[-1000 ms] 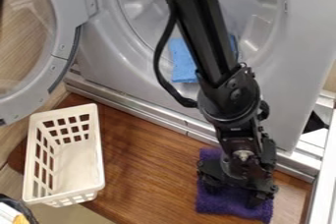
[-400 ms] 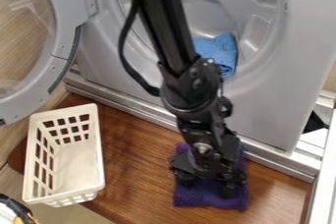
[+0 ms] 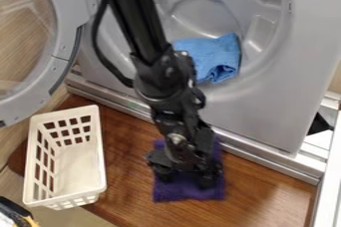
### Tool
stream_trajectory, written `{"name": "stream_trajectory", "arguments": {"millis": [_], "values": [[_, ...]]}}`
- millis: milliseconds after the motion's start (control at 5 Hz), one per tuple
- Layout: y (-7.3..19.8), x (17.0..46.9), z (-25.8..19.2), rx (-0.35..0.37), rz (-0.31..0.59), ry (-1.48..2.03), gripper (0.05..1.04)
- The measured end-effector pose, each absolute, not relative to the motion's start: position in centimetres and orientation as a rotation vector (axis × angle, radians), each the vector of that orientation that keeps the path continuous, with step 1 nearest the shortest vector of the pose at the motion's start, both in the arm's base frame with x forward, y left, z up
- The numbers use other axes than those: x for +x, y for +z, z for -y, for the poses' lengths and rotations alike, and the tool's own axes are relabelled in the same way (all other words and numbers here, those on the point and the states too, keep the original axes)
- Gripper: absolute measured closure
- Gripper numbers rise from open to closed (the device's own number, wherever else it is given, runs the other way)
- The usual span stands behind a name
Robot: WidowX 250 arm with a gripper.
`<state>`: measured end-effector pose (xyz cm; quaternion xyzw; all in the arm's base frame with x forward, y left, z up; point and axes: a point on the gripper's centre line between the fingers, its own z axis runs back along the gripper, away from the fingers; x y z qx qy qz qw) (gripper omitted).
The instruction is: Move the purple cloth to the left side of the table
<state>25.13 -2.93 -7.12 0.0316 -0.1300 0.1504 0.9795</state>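
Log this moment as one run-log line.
Hand: down at purple cloth | change: both shifted left, toward white basket | cloth and basket: still apart | blue cloth: in drum

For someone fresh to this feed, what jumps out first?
Probably the black arm, slanting down from the top edge to its gripper over the purple cloth on the wooden surface. Next, the bright blue cloth inside the grey machine's round opening, then the white slotted basket at the left.
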Motion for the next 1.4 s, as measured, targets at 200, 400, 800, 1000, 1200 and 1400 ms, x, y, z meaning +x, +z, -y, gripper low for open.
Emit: {"name": "stream_trajectory", "arguments": {"millis": [200,400,800,1000,1200,1400], "values": [[-6.6,23.7,-0.2,0.128,0.238,0.372,0.083],[-6.5,23.3,-1.7,0.143,0.23,0.401,0.083],[-5.9,23.3,-2.6,0.162,0.234,0.41,0.083],[-5.0,24.2,-1.1,0.128,0.268,0.383,0.083],[-3.5,25.0,-0.2,0.108,0.311,0.355,0.083],[-0.6,25.6,0.0,0.093,0.361,0.327,0.083]]}}
